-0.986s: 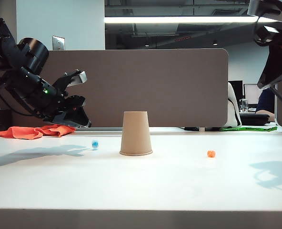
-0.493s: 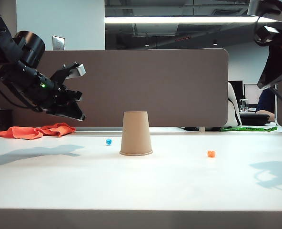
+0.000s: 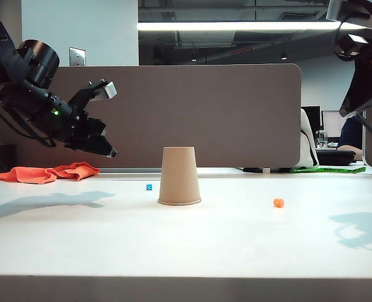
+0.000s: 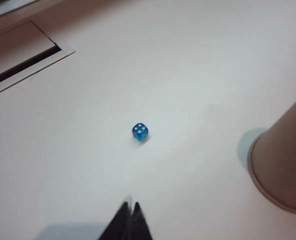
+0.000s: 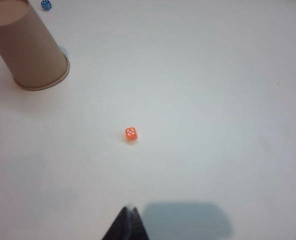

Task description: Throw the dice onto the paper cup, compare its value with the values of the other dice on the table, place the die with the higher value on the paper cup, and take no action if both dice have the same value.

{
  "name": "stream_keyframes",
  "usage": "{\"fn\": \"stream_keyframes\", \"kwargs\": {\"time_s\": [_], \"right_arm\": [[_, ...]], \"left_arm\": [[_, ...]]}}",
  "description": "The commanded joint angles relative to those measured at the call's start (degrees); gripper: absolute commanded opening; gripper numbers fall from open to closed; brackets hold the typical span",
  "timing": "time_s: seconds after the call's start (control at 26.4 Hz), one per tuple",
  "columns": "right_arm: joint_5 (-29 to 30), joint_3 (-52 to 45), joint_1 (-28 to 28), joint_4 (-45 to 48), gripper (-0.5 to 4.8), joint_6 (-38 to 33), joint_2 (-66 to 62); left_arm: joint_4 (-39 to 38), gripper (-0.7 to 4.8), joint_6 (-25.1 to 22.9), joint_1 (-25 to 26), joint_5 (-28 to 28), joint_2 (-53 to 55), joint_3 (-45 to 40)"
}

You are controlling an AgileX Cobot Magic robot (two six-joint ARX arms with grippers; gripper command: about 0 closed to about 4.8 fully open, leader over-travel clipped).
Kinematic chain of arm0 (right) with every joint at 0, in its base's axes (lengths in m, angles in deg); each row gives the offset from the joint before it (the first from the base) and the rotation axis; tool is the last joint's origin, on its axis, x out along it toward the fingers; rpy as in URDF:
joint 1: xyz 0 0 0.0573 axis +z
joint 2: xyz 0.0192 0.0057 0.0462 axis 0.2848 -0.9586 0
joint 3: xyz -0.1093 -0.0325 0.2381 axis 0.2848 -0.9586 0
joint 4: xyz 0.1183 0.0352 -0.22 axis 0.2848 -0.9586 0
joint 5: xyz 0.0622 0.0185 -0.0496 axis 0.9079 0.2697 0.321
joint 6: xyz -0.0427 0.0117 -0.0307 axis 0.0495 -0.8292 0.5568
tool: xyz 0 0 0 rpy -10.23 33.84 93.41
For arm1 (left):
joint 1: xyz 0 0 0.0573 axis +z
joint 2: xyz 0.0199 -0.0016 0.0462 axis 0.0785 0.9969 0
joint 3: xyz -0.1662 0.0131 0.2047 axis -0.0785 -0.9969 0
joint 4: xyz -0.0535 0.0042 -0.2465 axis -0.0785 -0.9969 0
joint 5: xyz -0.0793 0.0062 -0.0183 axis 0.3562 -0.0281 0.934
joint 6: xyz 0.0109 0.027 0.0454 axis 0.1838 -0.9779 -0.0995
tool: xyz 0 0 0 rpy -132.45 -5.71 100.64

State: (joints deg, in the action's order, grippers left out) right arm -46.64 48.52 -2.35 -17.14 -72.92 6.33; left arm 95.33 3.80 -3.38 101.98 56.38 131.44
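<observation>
1. The tan tapered paper cup (image 3: 179,175) stands upside down on the white table (image 3: 186,242).
2. The tiny blue cube (image 4: 140,132) lies just left of the cup (four pips up).
3. The tiny orange cube (image 5: 131,134) sits well right of it.
4. The left gripper (image 4: 130,210) hangs above, left of the cup, jaws closed, empty.
5. The right gripper (image 5: 128,214), high to the cup's right, is closed too.

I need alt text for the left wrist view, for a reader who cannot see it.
A tiny blue die lies alone on the white table, with four pale pips on top. The base of an upside-down paper cup stands apart from it. The left claw hangs above the table, shut and empty.
</observation>
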Motion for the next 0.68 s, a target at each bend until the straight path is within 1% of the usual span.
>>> {"fn": "stream_keyframes", "kwargs": {"time_s": [0.04,0.11,0.19,0.34,0.53,0.61,0.68], "right_arm": [[0.24,0.28,0.04,0.9,-0.06,0.15,0.13],[0.24,0.28,0.04,0.92,-0.06,0.15,0.13],[0.24,0.28,0.04,0.96,-0.06,0.15,0.13],[0.24,0.28,0.04,1.77,-0.06,0.15,0.13],[0.24,0.28,0.04,2.78,-0.06,0.13,0.13],[0.24,0.28,0.04,2.75,-0.06,0.15,0.13],[0.26,0.31,0.04,3.67,-0.06,0.15,-0.22]], "left_arm": [[0.35,-0.06,-0.48,-0.07,0.66,-0.35,0.07],[0.35,-0.05,-0.5,-0.07,0.96,-0.35,0.07],[0.35,-0.06,-1.92,-0.07,2.58,-0.35,0.07],[0.35,-0.06,-3.04,-0.07,3.19,-0.35,0.07],[-1.79,-0.05,-7.8,-0.07,4.31,-0.35,0.09],[-3.19,-0.06,-8.35,-0.07,4.17,-0.35,0.07],[-5.66,-0.06,-11.04,-0.07,4.0,-0.35,0.07]]}}
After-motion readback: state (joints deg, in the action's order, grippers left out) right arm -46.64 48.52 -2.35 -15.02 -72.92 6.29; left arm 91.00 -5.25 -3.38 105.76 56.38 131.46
